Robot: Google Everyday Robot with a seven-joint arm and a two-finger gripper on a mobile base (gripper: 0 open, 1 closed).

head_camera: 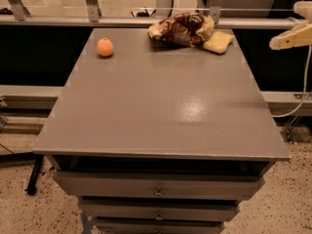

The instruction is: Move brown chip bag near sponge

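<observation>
Camera view: chip bag lying by the sponge, gripper off to the side

Shows the gripper (280, 42) hanging past the far right side of the table (161, 111), clear of everything on it; cannot tell whether spread or closed. Puts the sponge (219, 42) nearest the gripper, at the far edge of the top. Sets the brown chip bag (181, 28) just beyond the sponge, crumpled, touching it or nearly so. Leaves the orange fruit (105, 47) farthest from the gripper, well apart from the bag. Reveals drawers (158, 191) under the top.
</observation>
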